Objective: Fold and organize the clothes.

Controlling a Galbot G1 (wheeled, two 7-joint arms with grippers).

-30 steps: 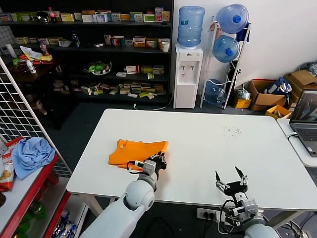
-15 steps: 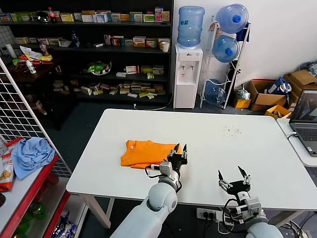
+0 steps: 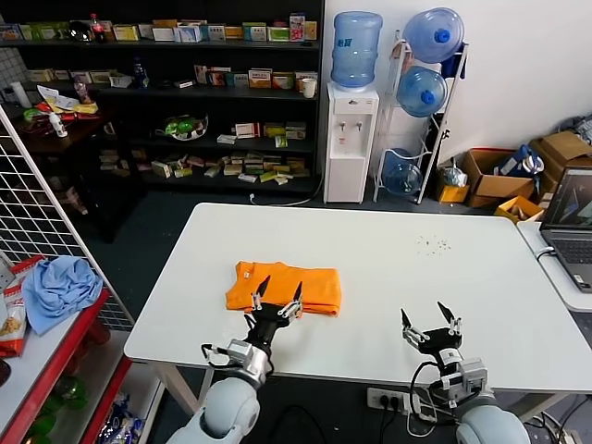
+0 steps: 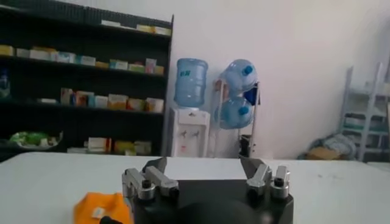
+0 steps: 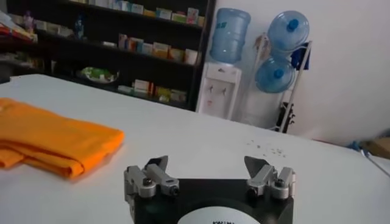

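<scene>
Folded orange T-shirt (image 3: 287,287) lies flat on the white table (image 3: 416,277); left hand (image 3: 277,299) spread, empty, just beside shirt's near edge; right hand (image 3: 430,323) spread, empty, well apart from shirt

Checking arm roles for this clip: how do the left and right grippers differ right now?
The left gripper stands over the near edge of the orange T-shirt; the right gripper stands over bare table, apart from it. The left is nearer the table's middle, the right nearer its front edge. Both are open, empty, fingers pointing forward.
</scene>
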